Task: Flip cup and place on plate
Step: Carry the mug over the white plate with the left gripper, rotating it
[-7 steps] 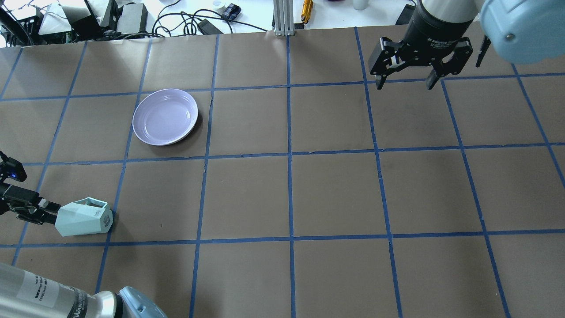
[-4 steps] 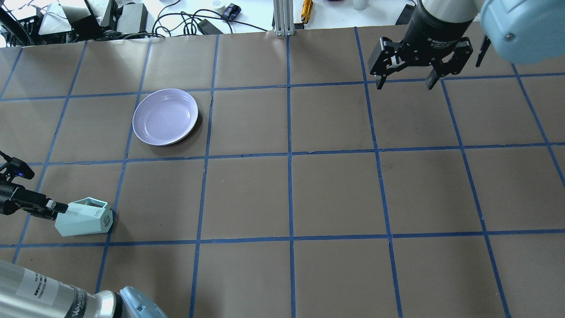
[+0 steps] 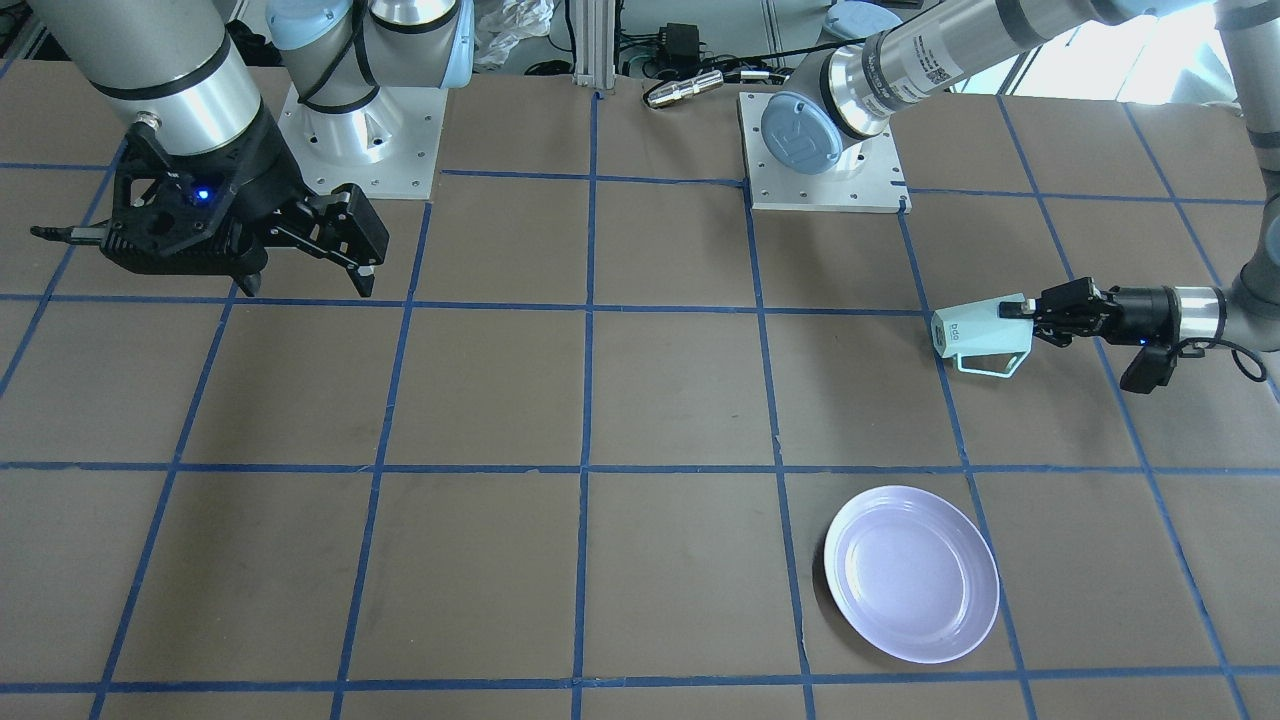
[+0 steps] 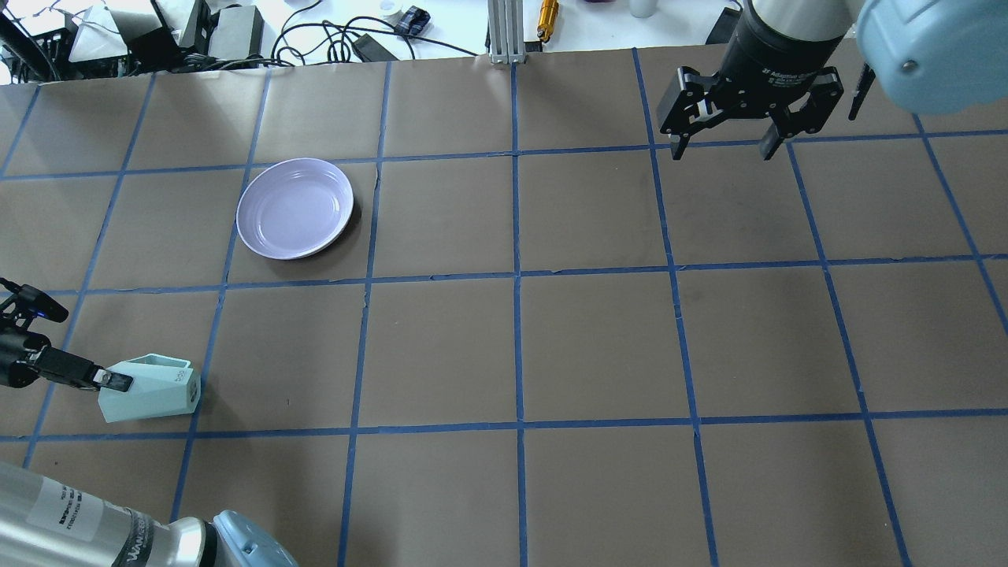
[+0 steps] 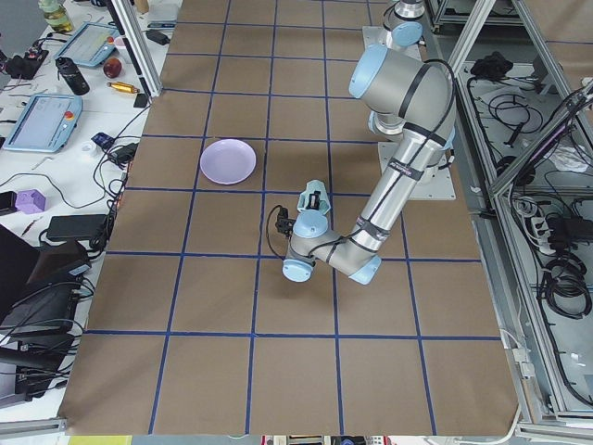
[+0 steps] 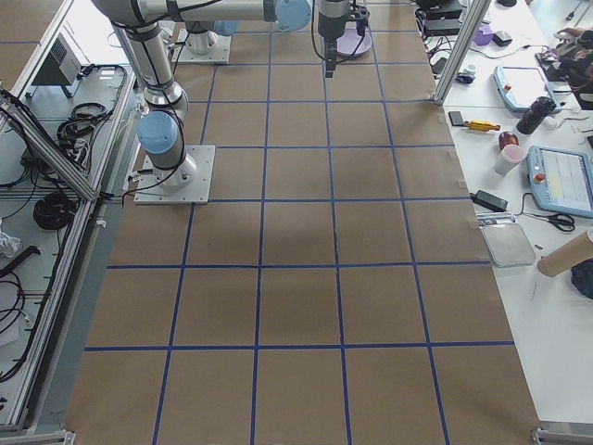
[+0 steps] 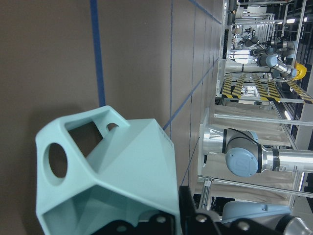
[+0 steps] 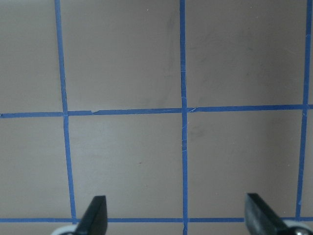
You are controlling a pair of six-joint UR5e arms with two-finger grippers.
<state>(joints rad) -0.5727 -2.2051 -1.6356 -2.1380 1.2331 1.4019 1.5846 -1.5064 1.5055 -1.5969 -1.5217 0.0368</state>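
We see the cup sideways near the desk's left edge, its rim pinched by our left gripper; our right gripper hangs spread near the far right corner.

Even, diffuse light from above. The matte brown bench shows no glare. In the overhead view, soft shadows lie to the right of the plate and the cup, and the plate's glaze carries a pale sheen. Clutter beyond the bench is overexposed. The right claw appears slightly soft at the frame's lower edge.
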